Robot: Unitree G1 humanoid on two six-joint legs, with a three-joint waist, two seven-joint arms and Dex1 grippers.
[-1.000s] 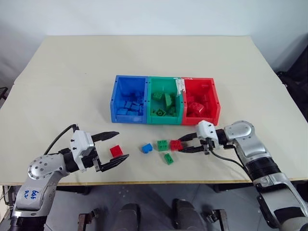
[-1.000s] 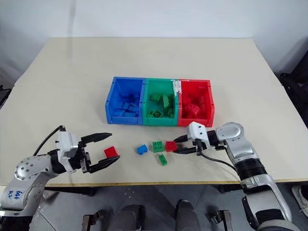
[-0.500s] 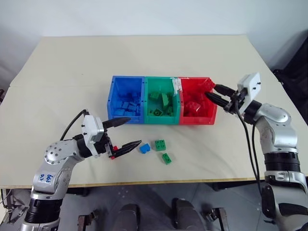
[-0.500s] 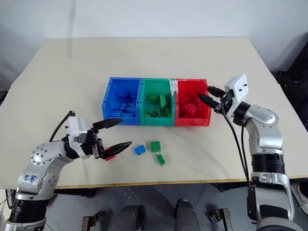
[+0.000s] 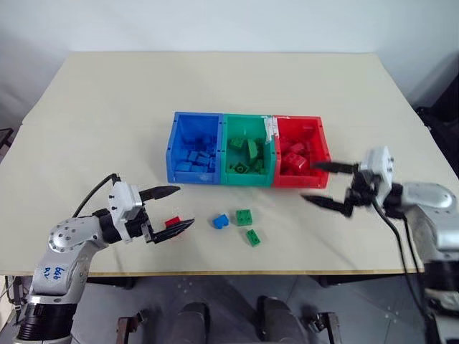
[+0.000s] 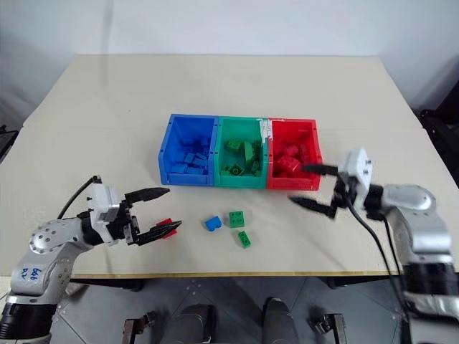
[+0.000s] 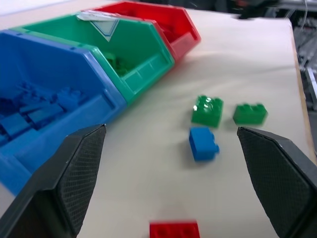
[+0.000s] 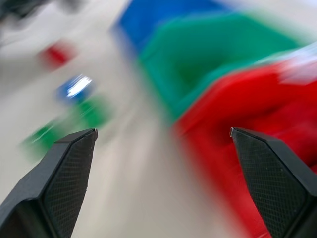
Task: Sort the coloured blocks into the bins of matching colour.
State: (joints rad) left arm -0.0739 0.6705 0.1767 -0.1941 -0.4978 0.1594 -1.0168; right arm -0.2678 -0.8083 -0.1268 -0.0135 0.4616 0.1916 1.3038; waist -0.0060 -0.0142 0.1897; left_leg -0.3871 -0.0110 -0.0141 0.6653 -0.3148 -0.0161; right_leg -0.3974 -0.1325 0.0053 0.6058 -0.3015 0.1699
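The three joined bins stand mid-table: blue, green and red, each holding several blocks of its own colour. Loose on the table in front of them lie a red block, a blue block and two green blocks. My left gripper is open and level, and the red block rests on the table below it, untouched. My right gripper is open and empty, just in front of the red bin's right corner.
The beige table stretches wide behind and to both sides of the bins. Its front edge runs close below the loose blocks. A black cable loops from my left wrist.
My right gripper carried a red block from the table up to the red bin, opened, and has drawn back in front of the bin with nothing in it. The left gripper stays at the red block.
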